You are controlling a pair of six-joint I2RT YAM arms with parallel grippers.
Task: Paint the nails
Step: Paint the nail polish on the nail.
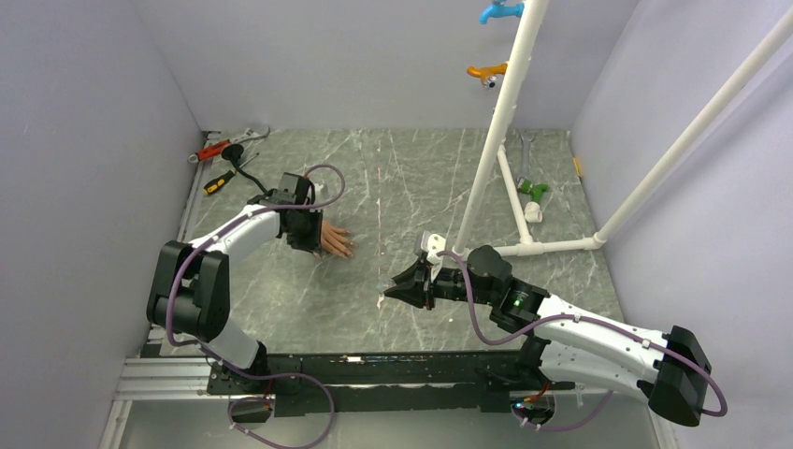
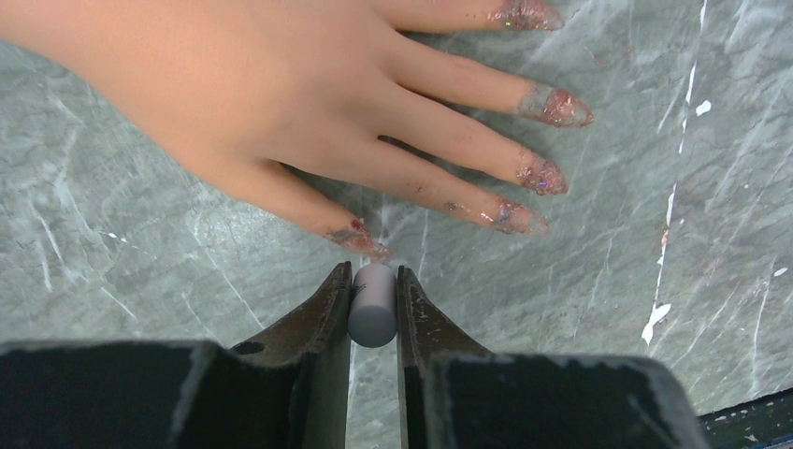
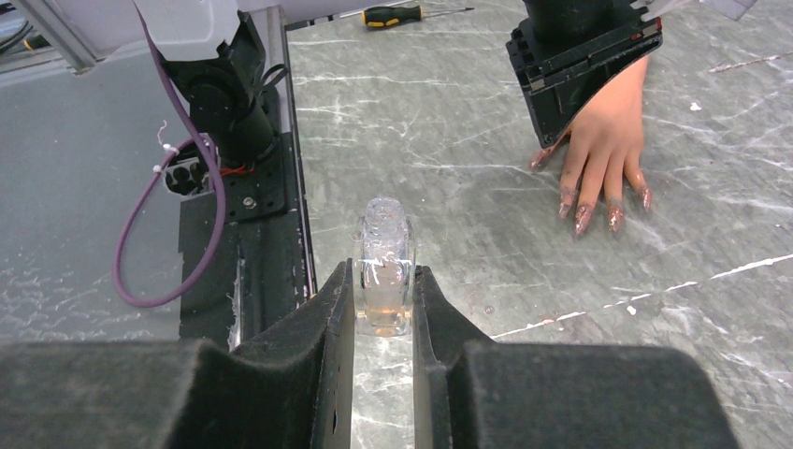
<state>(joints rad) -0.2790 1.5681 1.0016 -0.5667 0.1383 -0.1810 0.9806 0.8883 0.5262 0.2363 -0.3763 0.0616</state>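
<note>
Nearest, the right gripper (image 3: 382,274) is clamped tight on one small clear bottle (image 3: 384,248), and farther off, toward the table's (image 1: 402,187) left edge, the left gripper (image 2: 374,277) pinches one short grey cylinder (image 2: 373,313) just beside the thumb of one mannequin hand (image 2: 281,84), which lies flat and shows five glitter-smeared nails (image 2: 558,108).

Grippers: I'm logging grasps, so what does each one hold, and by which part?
The left gripper clamps a small grey cylinder, seemingly the brush handle, by its sides. The right gripper pinches the clear bottle across its lower body.
</note>
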